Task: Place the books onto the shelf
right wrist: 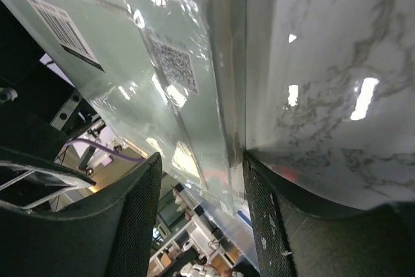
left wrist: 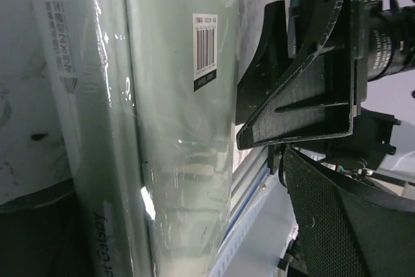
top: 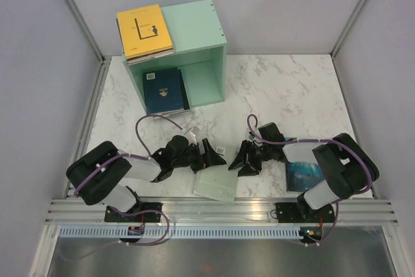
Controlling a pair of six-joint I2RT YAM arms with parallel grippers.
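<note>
**Spotter:** Your pale mint-green book is at the near edge of the table, between your two grippers. It is wrapped in clear film, and the face with the barcode is turned toward your left wrist camera.

**Checker:** How do your jaws stand?

**Spotter:** Your left gripper has its jaws wide apart. The book lies against one finger, with a clear gap to the other. Your right gripper has a corner of the book between its fingers. One pad is touching the book's edge, but I cannot tell whether the jaws are pinching it.

**Checker:** And the other books?

**Spotter:** The shelf stands at the far left of the table with its open side facing you. The yellow-orange book lies on its top panel, and the dark blue book lies inside on the floor of the box. The teal-blue book is on the table, partly under your right arm.
</note>
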